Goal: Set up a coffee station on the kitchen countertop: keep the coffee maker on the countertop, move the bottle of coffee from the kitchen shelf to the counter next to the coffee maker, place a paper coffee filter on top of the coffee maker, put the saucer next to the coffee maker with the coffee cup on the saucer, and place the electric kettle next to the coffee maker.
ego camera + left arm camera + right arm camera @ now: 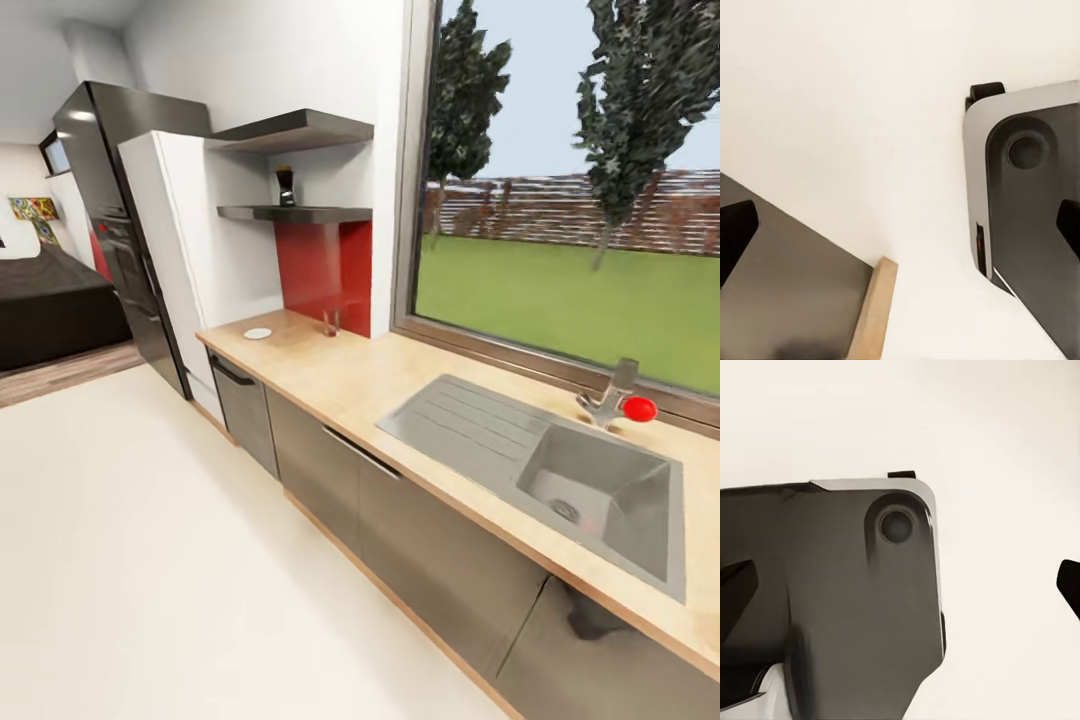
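A long beige wood-look countertop [340, 375] runs from near right to far left over glossy grey cabinets [440, 560], beneath a wide window [570, 180] onto lawn and trees. A matte grey sink [560, 470] with a ribbed drainer is set into the near stretch; its tap [612, 392] carries a red knob.

At the far left end, 2 thin dark grey flat shelves are fixed in a white alcove with a red splashback [325, 265]. On the lower kitchen shelf [295, 213] stands the bottle of coffee [286, 186], a small dark jar, too distant for detail. It looks rigid and light, likely smooth-sided and breakable, best taken around its body below the lid.

Beneath it, well apart on the worktop, lie the saucer [258, 333], a small white disc that would need a pinch at the rim, and a small glass tumbler [331, 322] near the splashback.

The left gripper [900, 236] and right gripper [900, 585] hang over pale floor and the robot's dark base, each with black fingertips spread wide at the frame edges and nothing between them.
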